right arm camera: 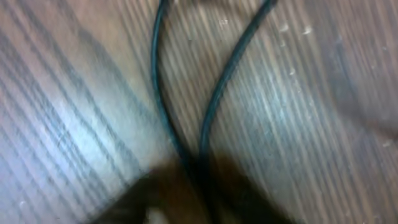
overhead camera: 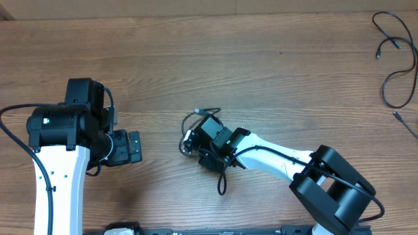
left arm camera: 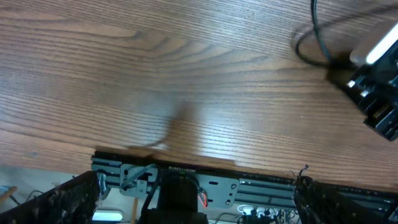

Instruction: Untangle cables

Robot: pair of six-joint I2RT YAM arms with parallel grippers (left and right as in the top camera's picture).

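Where the right arm (overhead camera: pixel 307 166) reaches into the middle of the overhead frame, the tangled cables (overhead camera: pixel 196 116) lie in a small knot of thin black loops on the wooden table (overhead camera: pixel 261 59). The right gripper (overhead camera: pixel 191 140) sits directly on top of this knot, hiding most of it, so only a few loops show at its upper and left edges.

In the right wrist view, two black strands (right arm camera: pixel 158 93) run down from the top edge and meet at lower centre. There they pass into a dark, blurred shape at the bottom of the frame. That blur hides the fingertips, so I cannot tell whether the right gripper is spread, pressed together or pinching the strands.

A loose cable (overhead camera: pixel 383 91) lies in open curves with small plug ends at the upper right corner of the overhead frame. It is well apart from the knot and from both arms.

The left gripper (overhead camera: pixel 135 147) is at the left of the overhead frame, well apart from the knot and pointing straight down. In the left wrist view, its fingers (left arm camera: pixel 68 199) stand spread wide at the two lower corners, with a metal rail and wired parts showing between them. A loop of the tangled cables and part of the right gripper show blurred at the upper right of that view.
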